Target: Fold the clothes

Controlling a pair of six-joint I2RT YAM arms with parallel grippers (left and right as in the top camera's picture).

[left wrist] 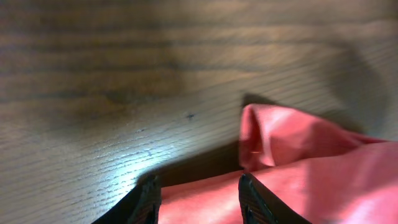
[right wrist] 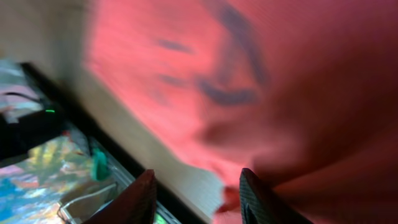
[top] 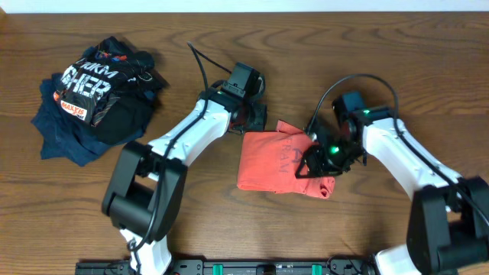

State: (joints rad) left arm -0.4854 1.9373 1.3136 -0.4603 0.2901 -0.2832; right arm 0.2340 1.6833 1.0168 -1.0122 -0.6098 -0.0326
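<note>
Wood table (top: 397, 46), folded red tee (top: 267, 162) long axis L-R, left gripper (left wrist: 199, 196) spread, right gripper (right wrist: 196, 196) spread

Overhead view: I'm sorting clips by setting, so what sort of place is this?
Probably a robotics lab bench rather than a home: a left arm and right arm mounted at a wooden table, a red T-shirt laid between them, and a pile of dark garments at one side.
</note>
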